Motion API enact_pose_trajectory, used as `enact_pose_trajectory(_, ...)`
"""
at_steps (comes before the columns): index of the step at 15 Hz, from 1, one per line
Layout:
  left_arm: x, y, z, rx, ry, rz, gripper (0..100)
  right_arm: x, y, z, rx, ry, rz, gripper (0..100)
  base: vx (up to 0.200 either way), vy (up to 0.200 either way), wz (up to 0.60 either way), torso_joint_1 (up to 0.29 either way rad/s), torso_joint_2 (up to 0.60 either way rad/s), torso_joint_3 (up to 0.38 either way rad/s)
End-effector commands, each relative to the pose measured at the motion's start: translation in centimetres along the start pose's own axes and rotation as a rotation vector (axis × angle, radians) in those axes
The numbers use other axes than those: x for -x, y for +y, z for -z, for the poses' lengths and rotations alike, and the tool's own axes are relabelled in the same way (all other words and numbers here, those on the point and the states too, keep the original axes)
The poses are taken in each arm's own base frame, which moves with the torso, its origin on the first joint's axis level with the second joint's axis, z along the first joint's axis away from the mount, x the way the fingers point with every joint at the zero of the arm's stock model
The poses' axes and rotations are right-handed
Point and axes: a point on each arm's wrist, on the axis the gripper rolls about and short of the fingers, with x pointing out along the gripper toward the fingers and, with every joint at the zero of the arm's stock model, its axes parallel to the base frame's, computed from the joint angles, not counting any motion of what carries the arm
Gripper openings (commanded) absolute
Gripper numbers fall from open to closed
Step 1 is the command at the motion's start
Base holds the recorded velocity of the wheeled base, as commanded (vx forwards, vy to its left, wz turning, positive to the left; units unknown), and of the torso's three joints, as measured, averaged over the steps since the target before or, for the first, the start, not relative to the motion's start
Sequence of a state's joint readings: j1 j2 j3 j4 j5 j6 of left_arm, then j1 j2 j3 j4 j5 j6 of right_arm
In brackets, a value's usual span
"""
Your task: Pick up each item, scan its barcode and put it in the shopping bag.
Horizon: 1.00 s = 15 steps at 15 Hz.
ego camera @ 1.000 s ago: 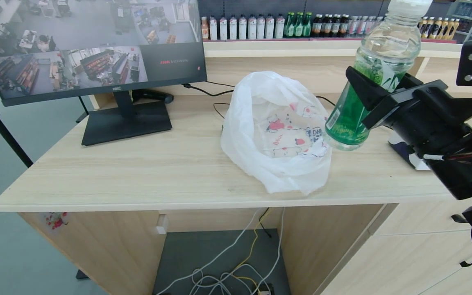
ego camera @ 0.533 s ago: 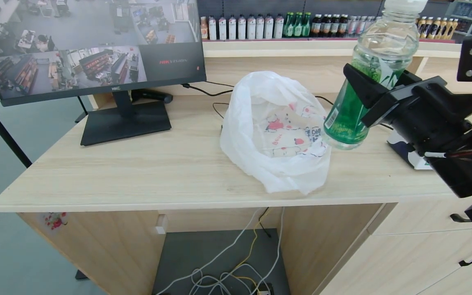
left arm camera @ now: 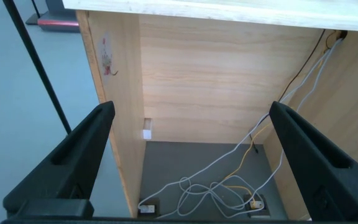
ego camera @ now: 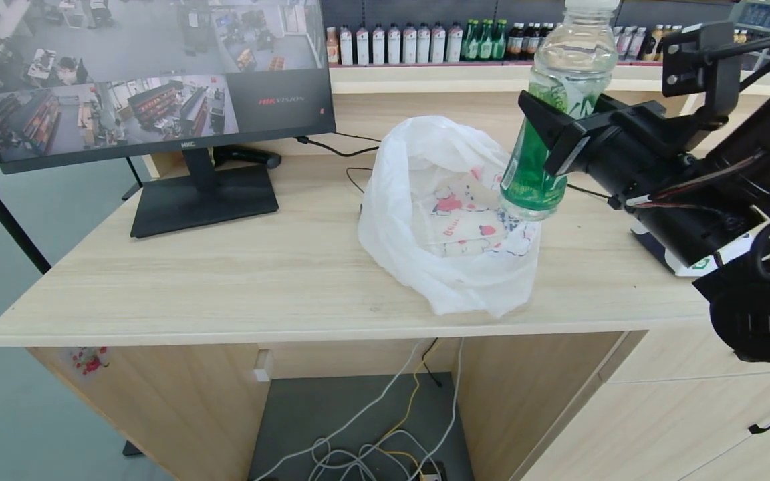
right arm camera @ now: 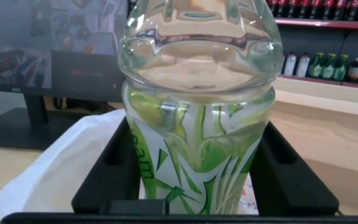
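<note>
My right gripper [ego camera: 559,113], with two black angular fingers, is clamped on the clear, ribbed plastic bottle with the green-and-white label [ego camera: 533,179]. The bottle is held nearly upright, its rounded base above the right rim of the crumpled, translucent white plastic shopping bag [ego camera: 385,220]. The bag stands open on the pale wood-grain table [ego camera: 224,274]. Inside it lies a soft white packet with red cartoon print [ego camera: 465,224]. My left gripper [left arm camera: 191,109] hangs with its fingers wide apart, facing the table's wooden panel [left arm camera: 197,74] and loose white and yellow cables [left arm camera: 216,186].
</note>
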<state>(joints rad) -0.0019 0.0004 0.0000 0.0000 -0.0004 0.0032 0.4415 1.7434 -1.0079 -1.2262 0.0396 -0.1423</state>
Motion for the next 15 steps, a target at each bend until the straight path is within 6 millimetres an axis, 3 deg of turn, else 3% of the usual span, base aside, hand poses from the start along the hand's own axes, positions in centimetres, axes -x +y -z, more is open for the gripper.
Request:
enact_pose_trajectory(1, 0.0, 0.0, 0.0, 0.0, 0.0, -0.001, 100, -1.5, 0.4, 1.2, -0.005, 0.012, -0.012, 0, 0.0, 0.0, 0.0, 0.0, 0.0, 0.0)
enact_pose_trajectory(7, 0.0, 0.0, 0.0, 0.003, 0.0, -0.001, 100, -5.0, 2.6, 4.1, -0.027, 0.021, -0.061, 0, 0.0, 0.0, 0.0, 0.0, 0.0, 0.0)
enact_pose_trajectory(15, 0.0, 0.0, 0.0, 0.002, 0.0, -0.001, 100, -9.1, 3.4, 5.7, -0.039, 0.077, -0.081, 0, 0.0, 0.0, 0.0, 0.0, 0.0, 0.0)
